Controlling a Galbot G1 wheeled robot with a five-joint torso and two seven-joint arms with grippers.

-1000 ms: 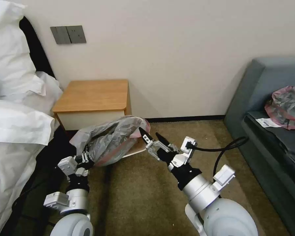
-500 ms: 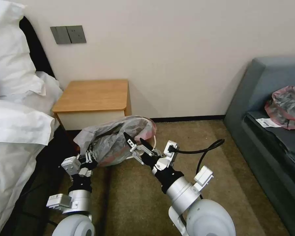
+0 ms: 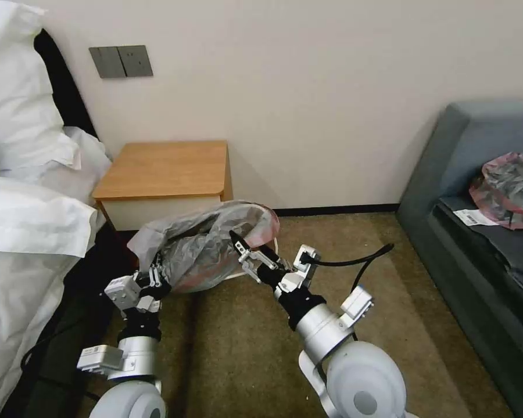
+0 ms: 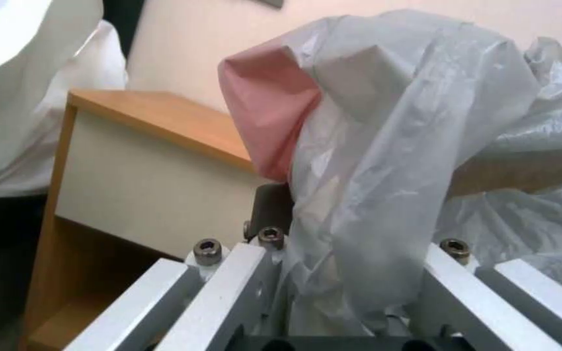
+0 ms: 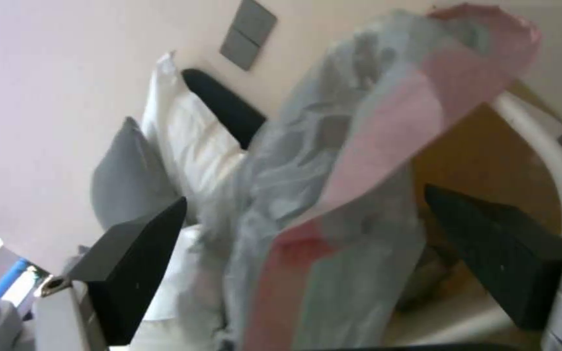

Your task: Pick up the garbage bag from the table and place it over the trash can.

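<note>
The garbage bag (image 3: 206,247), wrinkly grey with a pink-red rim, hangs bunched just in front of the table (image 3: 163,168). My left gripper (image 3: 156,278) is shut on the bag's lower left edge, and the plastic runs down between its fingers (image 4: 352,273). My right gripper (image 3: 247,244) stands open at the bag's right side, its two black fingers on either side of the pink rim (image 5: 385,146). The trash can sits under the bag and is mostly hidden. A curve of its pale rim (image 5: 548,141) shows past the plastic (image 3: 277,247).
The bed with white bedding (image 3: 23,220) is at the left, close to my left arm. A grey sofa (image 3: 465,174) at the right carries a second grey-and-pink bag (image 3: 508,188). Brown carpet (image 3: 343,232) lies open between the table and the sofa.
My right gripper has moved only a little at the bag's pink rim. The bag's mouth has spread a little to the right. My left gripper has barely moved.
</note>
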